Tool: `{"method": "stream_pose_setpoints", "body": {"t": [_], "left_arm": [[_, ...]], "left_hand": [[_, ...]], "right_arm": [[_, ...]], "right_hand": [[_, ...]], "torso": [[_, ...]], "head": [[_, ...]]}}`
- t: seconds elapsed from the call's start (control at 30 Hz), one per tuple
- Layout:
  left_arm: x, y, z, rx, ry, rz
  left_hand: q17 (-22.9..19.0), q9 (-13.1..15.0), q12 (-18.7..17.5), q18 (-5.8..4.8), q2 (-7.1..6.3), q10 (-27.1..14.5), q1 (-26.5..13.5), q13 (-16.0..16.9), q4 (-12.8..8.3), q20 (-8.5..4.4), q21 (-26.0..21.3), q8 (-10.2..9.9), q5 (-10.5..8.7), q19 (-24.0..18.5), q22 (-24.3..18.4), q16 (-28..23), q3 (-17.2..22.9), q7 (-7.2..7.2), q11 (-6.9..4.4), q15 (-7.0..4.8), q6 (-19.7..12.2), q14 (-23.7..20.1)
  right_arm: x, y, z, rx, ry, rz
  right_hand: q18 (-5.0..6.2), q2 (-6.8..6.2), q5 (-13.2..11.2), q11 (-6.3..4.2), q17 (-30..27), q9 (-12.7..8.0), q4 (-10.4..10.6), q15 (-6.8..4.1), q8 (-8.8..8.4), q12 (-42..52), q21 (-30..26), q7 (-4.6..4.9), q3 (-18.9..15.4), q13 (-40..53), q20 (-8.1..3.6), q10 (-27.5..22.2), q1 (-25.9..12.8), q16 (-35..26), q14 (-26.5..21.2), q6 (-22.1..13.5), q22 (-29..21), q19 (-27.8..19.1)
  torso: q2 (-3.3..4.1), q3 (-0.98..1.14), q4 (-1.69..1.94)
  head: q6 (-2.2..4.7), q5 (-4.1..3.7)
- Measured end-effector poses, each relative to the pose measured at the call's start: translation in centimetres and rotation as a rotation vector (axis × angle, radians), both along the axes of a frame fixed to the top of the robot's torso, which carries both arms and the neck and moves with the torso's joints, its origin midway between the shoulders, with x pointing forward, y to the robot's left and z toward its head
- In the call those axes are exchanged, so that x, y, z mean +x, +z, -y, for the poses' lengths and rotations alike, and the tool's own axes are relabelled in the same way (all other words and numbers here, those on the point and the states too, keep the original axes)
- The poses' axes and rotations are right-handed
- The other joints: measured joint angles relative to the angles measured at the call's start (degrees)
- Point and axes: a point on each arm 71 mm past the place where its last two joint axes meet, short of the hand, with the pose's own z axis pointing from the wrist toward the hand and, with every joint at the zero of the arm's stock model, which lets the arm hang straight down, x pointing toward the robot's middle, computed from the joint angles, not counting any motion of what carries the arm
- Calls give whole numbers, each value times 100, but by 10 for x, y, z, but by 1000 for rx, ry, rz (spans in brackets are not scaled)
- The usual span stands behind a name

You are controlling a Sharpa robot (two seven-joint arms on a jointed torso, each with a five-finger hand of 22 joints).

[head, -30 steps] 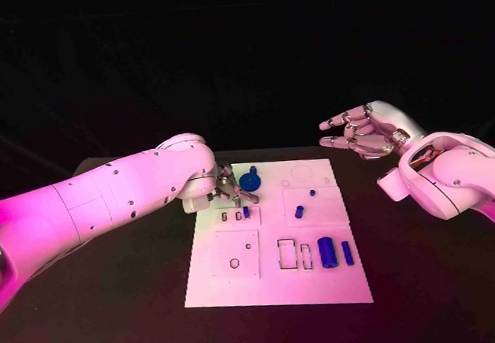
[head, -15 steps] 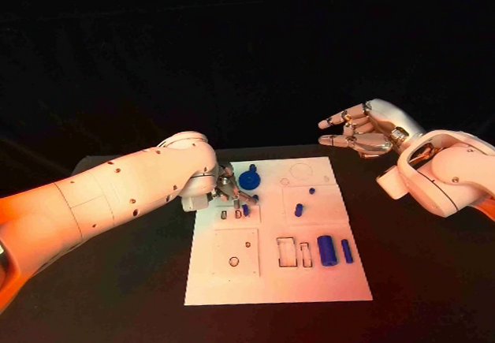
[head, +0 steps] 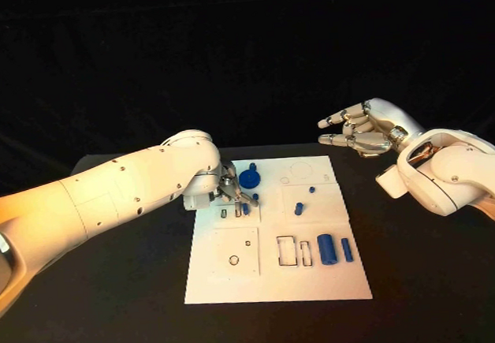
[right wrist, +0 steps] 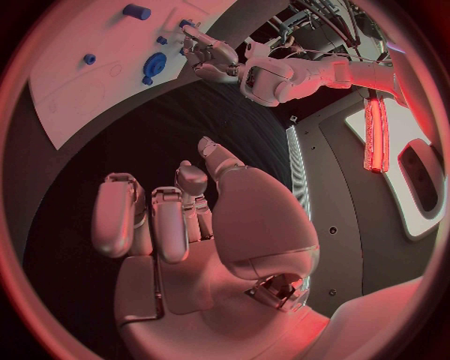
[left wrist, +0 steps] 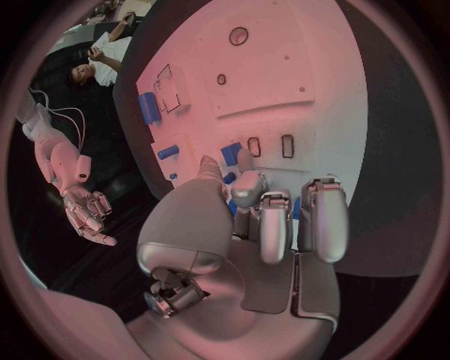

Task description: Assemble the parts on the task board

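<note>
A: Where's the part in play?

B: A small blue part (head: pixel 245 209) stands at the slots near the task board's (head: pixel 276 284) far left corner; the left hand (head: pixel 231 192) reaches for it from above, fingers narrowed.

A: So seating is the step?

B: I'd judge so; next it wants a grip and a straight press down, then release; the right hand (head: pixel 360 130) hangs off the bench, fingers curled, holding nothing.

White task board (head: pixel 275 276) flat mid-table, small blue parts (head: pixel 326 250) scattered on it
</note>
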Motion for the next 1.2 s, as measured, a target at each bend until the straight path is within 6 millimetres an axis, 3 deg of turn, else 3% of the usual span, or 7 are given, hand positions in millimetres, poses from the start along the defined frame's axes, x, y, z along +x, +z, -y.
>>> {"method": "stream_pose_setpoints", "body": {"t": [0.43, 1.2], "left_arm": [[1, -1, 2, 2, 1, -4], [2, -4, 4, 13, -11, -22]], "left_hand": [[0, 139, 21, 0, 125, 0, 281, 16, -104, 0, 22, 47, 0, 0, -1, 0, 104, -8, 0, 0, -73, 0], [4, 184, 21, 1, 104, 0, 376, 22, -151, 0, 21, 47, 0, 0, -1, 0, 152, 0, 0, 0, -82, 0]], "right_arm": [[0, 0, -1, 0, 3, -2], [1, 0, -3, 1, 8, -2]], "right_hand": [[0, 0, 35, 0, 4, 0, 0, 0, 0, 0, 0, 0, 0, 0, 0, 0, 0, 0, 0, 0, 0, 0], [0, 23, 63, 1, 2, -1, -1, 0, 0, 0, 0, 0, 0, 1, 0, 1, 23, 0, 0, 0, 1, 0]], "torso": [[-1, 2, 4], [2, 4, 4]], "head": [[-11, 1], [-44, 2]]}}
